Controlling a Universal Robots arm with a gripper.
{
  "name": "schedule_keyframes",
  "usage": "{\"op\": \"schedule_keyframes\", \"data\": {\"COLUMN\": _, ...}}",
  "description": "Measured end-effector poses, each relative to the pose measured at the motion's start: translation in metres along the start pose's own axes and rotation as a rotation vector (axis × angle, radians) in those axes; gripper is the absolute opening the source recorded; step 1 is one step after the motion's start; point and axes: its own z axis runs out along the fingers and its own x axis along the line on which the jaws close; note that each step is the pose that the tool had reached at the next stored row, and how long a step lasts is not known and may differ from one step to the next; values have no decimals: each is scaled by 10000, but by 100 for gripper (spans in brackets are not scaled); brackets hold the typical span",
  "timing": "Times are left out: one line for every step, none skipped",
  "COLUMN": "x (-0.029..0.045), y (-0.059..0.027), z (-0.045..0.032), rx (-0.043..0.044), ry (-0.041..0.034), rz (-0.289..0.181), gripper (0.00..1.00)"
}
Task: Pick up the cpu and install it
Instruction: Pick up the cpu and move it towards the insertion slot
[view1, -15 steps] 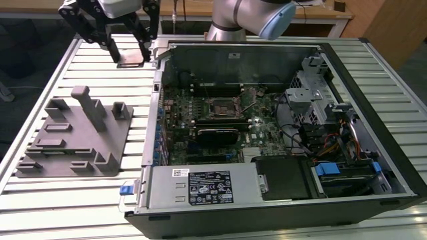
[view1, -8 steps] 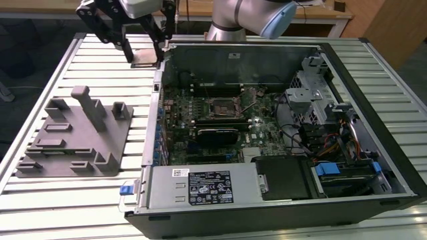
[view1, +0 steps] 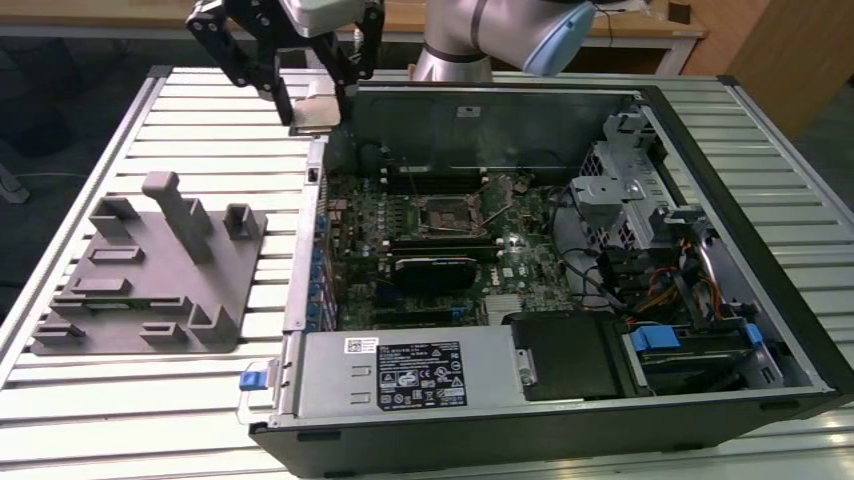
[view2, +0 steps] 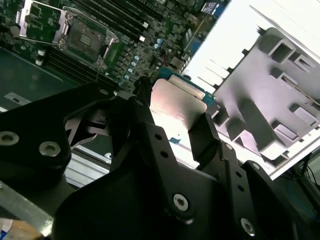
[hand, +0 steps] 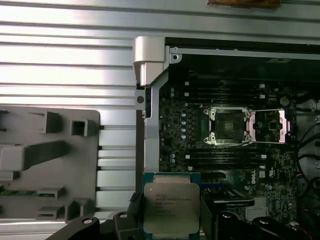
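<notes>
My gripper (view1: 320, 100) is shut on the cpu (view1: 322, 108), a flat pale silver square held in the air above the back corner of the open computer case (view1: 747, 330), toward the exterior view's left. In the first wrist view the cpu (hand: 171, 207) shows its metal top between the black fingers (hand: 125, 222). In the second wrist view the cpu (view2: 177, 102) is clamped by its edges. The open motherboard socket (view1: 447, 212) lies lower down inside the case, apart from the chip, and appears in both wrist views (hand: 227, 125) (view2: 85, 37).
A grey fixture (view1: 147, 270) with upright posts sits on the slatted table (view1: 120, 400) at the exterior view's left. Inside the case are a black heatsink block (view1: 434, 270), drive cages (view1: 627, 180), cables and a power supply (view1: 414, 375).
</notes>
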Motion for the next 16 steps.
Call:
{"op": "schedule_keyframes", "data": {"x": -27, "y": 0, "z": 2, "rx": 0, "ry": 0, "rz": 0, "gripper": 54}}
{"op": "schedule_keyframes", "data": {"x": -57, "y": 0, "z": 5, "rx": 0, "ry": 0, "rz": 0, "gripper": 54}}
{"op": "schedule_keyframes", "data": {"x": -87, "y": 0, "z": 7, "rx": 1, "ry": 1, "rz": -2, "gripper": 54}}
{"op": "schedule_keyframes", "data": {"x": -116, "y": 1, "z": 9, "rx": 0, "ry": 1, "rz": -1, "gripper": 54}}
{"op": "schedule_keyframes", "data": {"x": -144, "y": 1, "z": 12, "rx": 1, "ry": 2, "rz": 0, "gripper": 54}}
{"op": "schedule_keyframes", "data": {"x": -174, "y": 1, "z": 14, "rx": 1, "ry": 4, "rz": 1, "gripper": 54}}
{"op": "schedule_keyframes", "data": {"x": -204, "y": 1, "z": 18, "rx": 0, "ry": 5, "rz": 0, "gripper": 54}}
{"op": "schedule_keyframes", "data": {"x": -235, "y": 2, "z": 21, "rx": 0, "ry": 6, "rz": 0, "gripper": 54}}
{"op": "schedule_keyframes", "data": {"x": -268, "y": 2, "z": 25, "rx": 1, "ry": 8, "rz": -1, "gripper": 54}}
{"op": "schedule_keyframes", "data": {"x": -299, "y": 3, "z": 30, "rx": 0, "ry": 11, "rz": -1, "gripper": 54}}
{"op": "schedule_keyframes", "data": {"x": -332, "y": 4, "z": 37, "rx": 0, "ry": 15, "rz": 0, "gripper": 54}}
{"op": "schedule_keyframes", "data": {"x": -360, "y": 4, "z": 43, "rx": 0, "ry": 18, "rz": 1, "gripper": 54}}
{"op": "schedule_keyframes", "data": {"x": -389, "y": 5, "z": 52, "rx": 1, "ry": 21, "rz": 1, "gripper": 54}}
{"op": "schedule_keyframes", "data": {"x": -418, "y": 5, "z": 63, "rx": 1, "ry": 24, "rz": 0, "gripper": 54}}
{"op": "schedule_keyframes", "data": {"x": -447, "y": 6, "z": 78, "rx": 0, "ry": 25, "rz": -1, "gripper": 54}}
{"op": "schedule_keyframes", "data": {"x": -477, "y": 7, "z": 93, "rx": 0, "ry": 26, "rz": 0, "gripper": 54}}
